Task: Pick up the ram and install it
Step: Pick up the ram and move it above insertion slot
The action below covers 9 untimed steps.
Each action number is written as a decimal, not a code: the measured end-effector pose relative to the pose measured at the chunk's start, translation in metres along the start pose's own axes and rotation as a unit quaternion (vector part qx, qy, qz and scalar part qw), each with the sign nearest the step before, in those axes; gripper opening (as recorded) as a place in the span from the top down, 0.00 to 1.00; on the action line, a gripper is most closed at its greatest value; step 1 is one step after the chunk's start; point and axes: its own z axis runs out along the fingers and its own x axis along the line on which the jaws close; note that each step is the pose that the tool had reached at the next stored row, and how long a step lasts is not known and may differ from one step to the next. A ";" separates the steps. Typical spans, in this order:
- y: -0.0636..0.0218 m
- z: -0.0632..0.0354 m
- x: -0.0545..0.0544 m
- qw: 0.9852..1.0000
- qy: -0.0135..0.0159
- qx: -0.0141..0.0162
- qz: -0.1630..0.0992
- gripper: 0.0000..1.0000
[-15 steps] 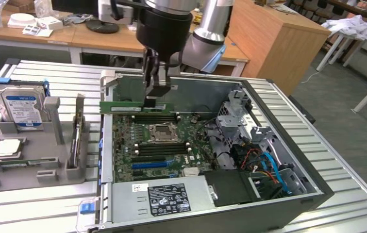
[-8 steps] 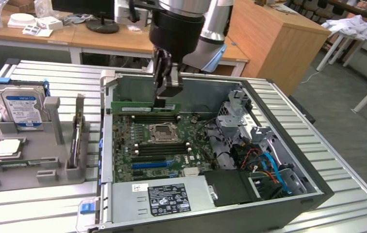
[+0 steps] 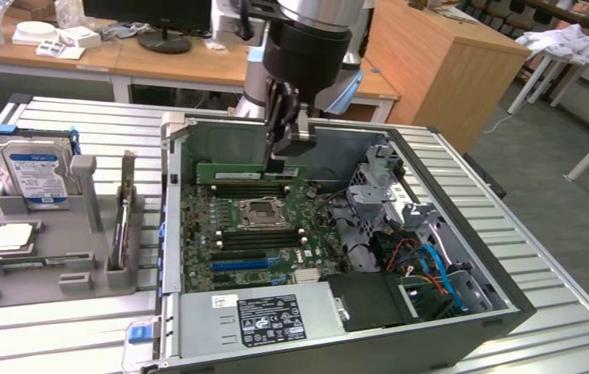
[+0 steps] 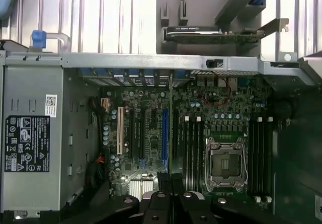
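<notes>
The ram (image 3: 234, 171), a long green stick, hangs level and on edge high over the open computer case (image 3: 175, 234), near the dark memory slots (image 3: 245, 189) on the near side of the processor socket (image 3: 261, 214). My gripper (image 3: 286, 160) is shut on the stick's right part from above. In the wrist view the fingers (image 4: 160, 200) meet on the ram (image 4: 171, 128), seen edge-on as a thin line over the motherboard, beside the memory slots (image 4: 191, 148) and the socket (image 4: 225, 163).
A grey holder (image 3: 86, 261) at the exterior view's left carries a hard drive (image 3: 33, 167), a square silver chip (image 3: 12, 236) and an upright card (image 3: 124, 222). Inside the case are the power supply (image 3: 266, 315), a drive cage (image 3: 386, 187) and blue and orange cables (image 3: 430, 269).
</notes>
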 end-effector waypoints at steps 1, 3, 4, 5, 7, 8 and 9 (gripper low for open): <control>-0.0021 -0.0001 0.000 1.000 0.000 0.000 0.000 0.88; -0.0064 -0.0002 0.000 1.000 0.000 0.000 0.000 0.88; -0.0087 -0.0003 0.000 1.000 0.000 0.000 0.000 0.88; -0.0108 -0.0003 0.000 1.000 0.000 0.000 0.000 0.88; -0.0150 -0.0004 0.000 1.000 0.000 0.000 0.000 0.88; -0.0172 -0.0005 0.000 1.000 0.000 0.000 0.000 0.88; -0.0193 -0.0006 0.000 1.000 0.000 0.000 0.000 0.88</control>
